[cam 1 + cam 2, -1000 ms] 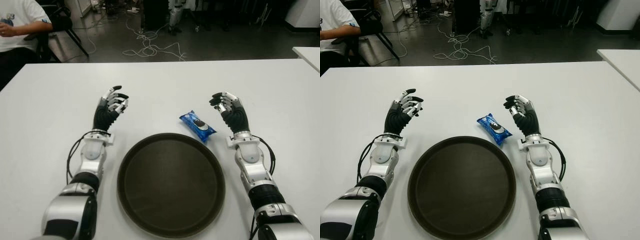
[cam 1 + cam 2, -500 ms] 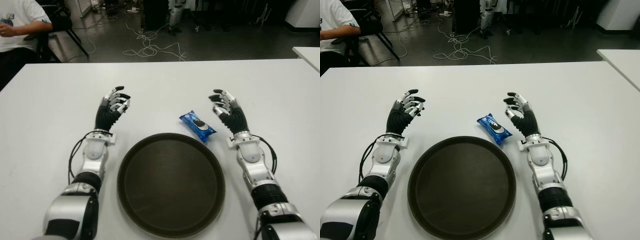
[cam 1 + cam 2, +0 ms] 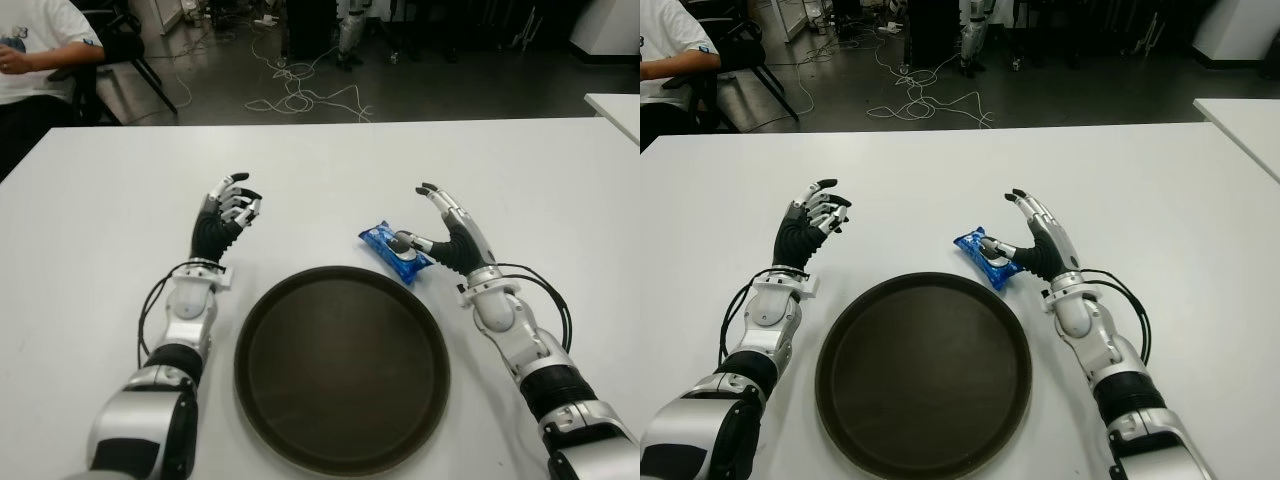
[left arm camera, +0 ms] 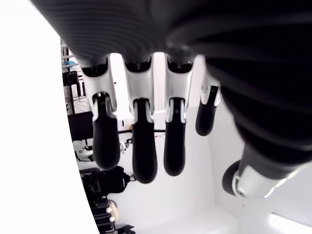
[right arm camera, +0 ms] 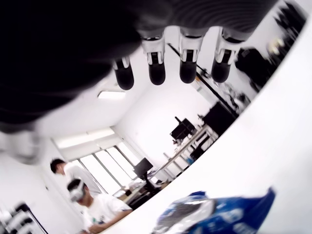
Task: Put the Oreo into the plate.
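Oreo pack, the blue wrapper one, is lying flat on the white table just off the far rim of the round dark plate, not in it. It sits right at the thumb side of the right hand, toward the robot's left of that hand. The right hand's thumb tip is in the air above the pack while the four fingers are stretched out and fanned above it, so the hand is spread wide and not wrapped around anything. In the right wrist view you can see those fingertips hanging straight with open air under them and the blue Oreo pack below, not pinched.

Left hand is well away on the other side of the plate, held up beyond the plate's left edge with its fingers loosely bent and apart, nothing in it. Its own wrist view shows the same thing, four fingers dangling with gaps between them and an empty palm.

Plate has nothing on it. Off past the table's far left corner a person in a white shirt is sitting, and some cables are tangled on the dark floor behind the table.
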### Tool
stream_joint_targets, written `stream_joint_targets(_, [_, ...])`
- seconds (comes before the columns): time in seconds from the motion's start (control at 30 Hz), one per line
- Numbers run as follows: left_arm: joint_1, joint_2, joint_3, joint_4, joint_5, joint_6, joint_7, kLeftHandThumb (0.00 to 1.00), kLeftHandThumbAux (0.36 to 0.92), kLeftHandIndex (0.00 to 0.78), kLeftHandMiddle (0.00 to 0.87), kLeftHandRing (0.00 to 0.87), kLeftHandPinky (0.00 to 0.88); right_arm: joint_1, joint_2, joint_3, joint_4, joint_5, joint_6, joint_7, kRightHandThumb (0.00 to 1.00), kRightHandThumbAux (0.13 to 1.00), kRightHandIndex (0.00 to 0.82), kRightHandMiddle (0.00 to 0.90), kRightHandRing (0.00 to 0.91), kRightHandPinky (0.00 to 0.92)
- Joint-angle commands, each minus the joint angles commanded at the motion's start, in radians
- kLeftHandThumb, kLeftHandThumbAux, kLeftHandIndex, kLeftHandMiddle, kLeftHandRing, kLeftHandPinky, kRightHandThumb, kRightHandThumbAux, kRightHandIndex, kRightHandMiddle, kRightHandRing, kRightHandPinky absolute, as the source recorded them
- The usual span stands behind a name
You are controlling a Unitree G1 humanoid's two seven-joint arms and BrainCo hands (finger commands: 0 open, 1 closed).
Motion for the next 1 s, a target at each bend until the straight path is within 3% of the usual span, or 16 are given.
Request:
stream_joint_targets(0.27, [0.002,0.007,-0.01,-0.001,0.02,0.005,0.019,0.547,0.633,0.238,0.421,0.478,0.53,0.008,0.008,0.009,-0.01,-0.011,0.011,-0.058,0.257,0.247,0.0,0.0,0.0,0.0])
stream_joint_targets(0.47, [0.003,0.008,-0.012,-0.002,0.026,0.001,0.028,0.494,0.626,0.228,0.411,0.468,0.529,0.012,0.012,0.014,-0.02,-0.001,0.042,-0.054,0.272,0.22,0.0,0.0,0.0,0.0])
stream_joint_targets(0.63, [0.006,0.006,-0.009,-0.004,0.027,0.0,0.03,0.511,0.628,0.227,0.399,0.459,0.526,0.017,0.015,0.021,-0.036,-0.009,0.076,-0.058,0.272,0.218,0.0,0.0,0.0,0.0])
stream_joint_targets(1.0, [0.005,0.011,-0.015,-0.003,0.039,0.01,0.05,0.553,0.625,0.229,0.417,0.472,0.525,0.022,-0.002,0.08,-0.092,-0.114,0.234,-0.069,0.225,0.225,0.0,0.0,0.0,0.0])
